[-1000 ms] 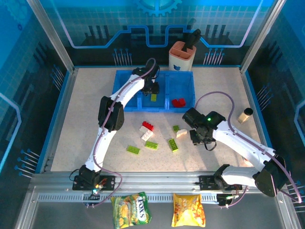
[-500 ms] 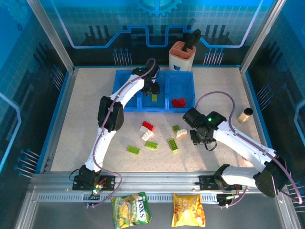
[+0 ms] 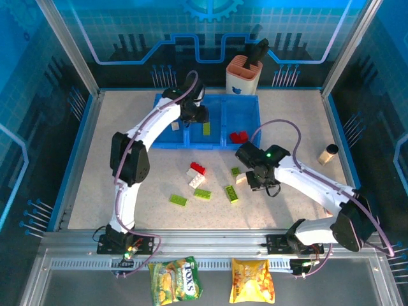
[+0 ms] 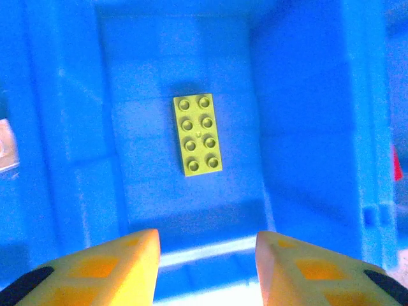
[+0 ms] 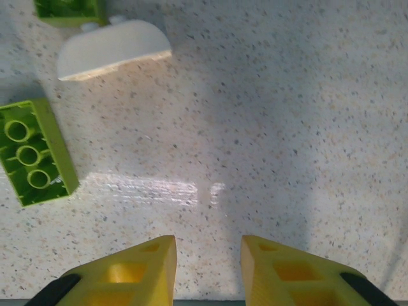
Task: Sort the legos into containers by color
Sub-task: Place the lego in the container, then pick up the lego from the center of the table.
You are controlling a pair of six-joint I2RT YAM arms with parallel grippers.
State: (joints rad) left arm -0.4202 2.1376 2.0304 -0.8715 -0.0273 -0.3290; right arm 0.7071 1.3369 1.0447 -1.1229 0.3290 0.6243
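Both sets of jaws gape empty. The right gripper point(image 5: 208, 255), going for the cream lego point(image 5: 113, 49), could knock the green lego point(image 5: 67, 9) just beside it. The left gripper point(image 4: 207, 248) hangs over the containers point(image 4: 306, 127).

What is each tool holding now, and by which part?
Nothing. The left tool is open and empty above the green brick; the right tool is open and empty above the table.

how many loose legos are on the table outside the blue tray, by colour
lime green plastic bricks: 4
cream-white plastic bricks: 3
red plastic brick: 1
total: 8
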